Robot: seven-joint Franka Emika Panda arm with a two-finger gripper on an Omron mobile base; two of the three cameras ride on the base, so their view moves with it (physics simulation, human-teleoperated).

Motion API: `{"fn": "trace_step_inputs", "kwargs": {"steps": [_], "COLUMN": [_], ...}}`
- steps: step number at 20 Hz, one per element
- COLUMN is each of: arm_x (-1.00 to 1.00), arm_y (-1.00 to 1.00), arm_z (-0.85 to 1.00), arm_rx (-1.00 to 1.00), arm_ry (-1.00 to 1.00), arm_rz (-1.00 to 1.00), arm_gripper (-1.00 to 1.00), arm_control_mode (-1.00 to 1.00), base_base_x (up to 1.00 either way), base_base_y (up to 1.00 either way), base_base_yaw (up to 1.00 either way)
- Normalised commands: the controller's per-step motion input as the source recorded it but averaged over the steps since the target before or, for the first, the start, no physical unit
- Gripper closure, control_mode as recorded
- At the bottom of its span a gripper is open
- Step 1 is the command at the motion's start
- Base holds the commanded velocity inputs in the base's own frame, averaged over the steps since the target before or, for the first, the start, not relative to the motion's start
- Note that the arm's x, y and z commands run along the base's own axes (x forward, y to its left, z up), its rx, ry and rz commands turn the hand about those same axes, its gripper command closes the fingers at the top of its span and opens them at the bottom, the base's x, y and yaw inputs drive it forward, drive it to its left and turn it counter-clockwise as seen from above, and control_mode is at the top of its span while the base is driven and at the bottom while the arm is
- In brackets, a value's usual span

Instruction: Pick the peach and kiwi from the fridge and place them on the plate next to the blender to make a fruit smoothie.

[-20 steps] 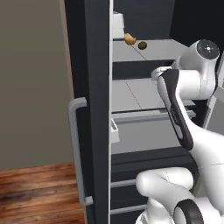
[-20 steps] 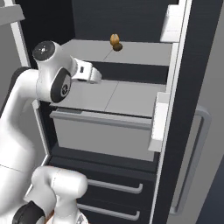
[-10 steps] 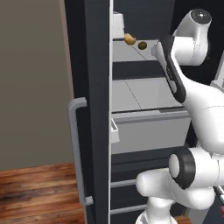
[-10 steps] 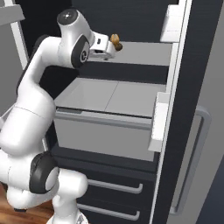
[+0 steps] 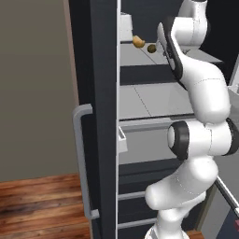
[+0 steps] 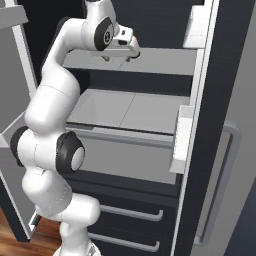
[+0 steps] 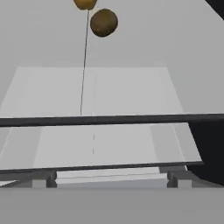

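The fridge [image 5: 100, 93] stands open, and its upper shelf [image 6: 165, 62] holds both fruits. An orange peach [image 5: 137, 42] lies at the back with a brown kiwi [image 5: 151, 48] just to its right. In the hand view the kiwi [image 7: 104, 22] is far ahead near the top, and the peach [image 7: 85, 3] is cut by the top edge. My gripper [image 6: 119, 56] hovers open over the front of that shelf, well short of the fruit, with nothing between its fingers [image 6: 106, 57]. The plate and the blender are out of view.
The left door with its grey bar handle [image 5: 81, 158] swings out beside the arm. The right door [image 6: 235, 100] carries white bins [image 6: 181, 140]. A lower shelf [image 6: 125, 110] and drawers [image 6: 130, 215] lie beneath the hand.
The arm has risen from the middle shelf level to the upper shelf and reached in toward the fruit. The gripper has stayed open.
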Motion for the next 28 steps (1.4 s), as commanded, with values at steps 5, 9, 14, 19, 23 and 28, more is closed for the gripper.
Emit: {"fn": "trace_step_inputs", "kwargs": {"steps": [5, 9, 14, 19, 23, 28], "arm_x": [0.60, 0.62, 0.85, 0.93, 0.73, 0.39], "arm_y": [0.00, 0.00, 0.00, 0.00, -0.02, -0.04], "arm_z": [-0.48, -0.08, -0.19, -0.11, 0.00, -0.07], "arm_rx": [-0.03, 0.00, 0.00, 0.00, 0.00, 0.03], "arm_ry": [-0.01, 0.00, 0.00, 0.00, 0.00, 0.00], "arm_rz": [0.00, 0.00, 0.00, 0.00, 0.00, 0.00], "arm_gripper": [-1.00, -1.00, -1.00, -1.00, -1.00, -1.00], "arm_control_mode": [-1.00, -1.00, -1.00, -1.00, -1.00, -1.00], "base_base_x": [0.00, 0.00, 0.00, 0.00, 0.00, 0.00], "base_base_y": [0.00, 0.00, 0.00, 0.00, 0.00, 0.00], "base_base_yaw": [0.00, 0.00, 0.00, 0.00, 0.00, 0.00]}}
